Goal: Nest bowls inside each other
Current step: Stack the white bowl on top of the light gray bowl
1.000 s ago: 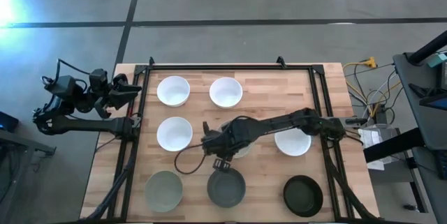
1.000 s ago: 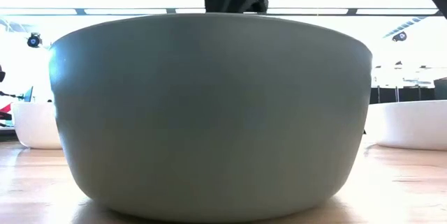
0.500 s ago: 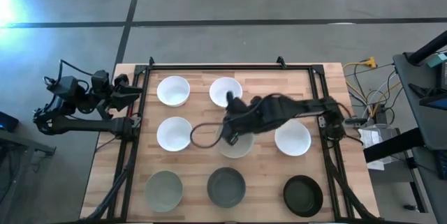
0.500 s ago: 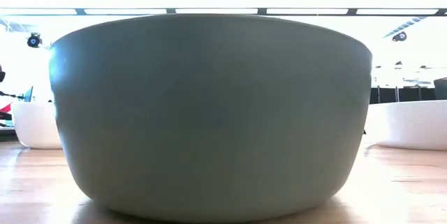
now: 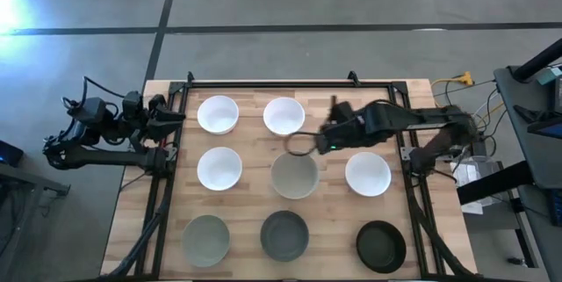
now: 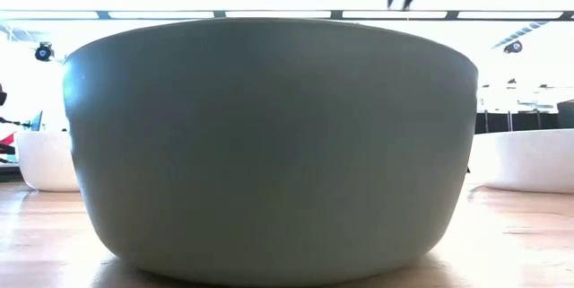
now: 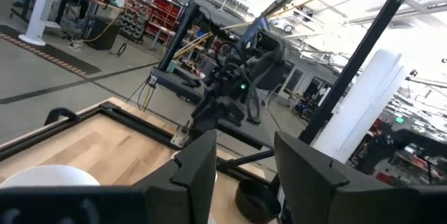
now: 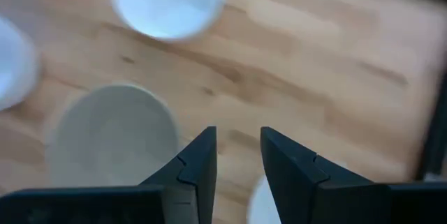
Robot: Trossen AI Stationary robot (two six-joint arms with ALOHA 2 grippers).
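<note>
Since the earlier high view, the right gripper (image 5: 318, 141) has risen from above the beige-grey bowl (image 5: 294, 175) and moved toward the far right. Right wrist view: fingers slightly parted, empty, bowl lower left. The left gripper (image 5: 172, 115) waits, empty, far left.

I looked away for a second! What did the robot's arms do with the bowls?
The right gripper swung away from the beige-grey bowl and back toward the far right of the table. Its fingers are open and carry nothing. The left gripper hardly moved at the left edge. No bowl moved.
</note>
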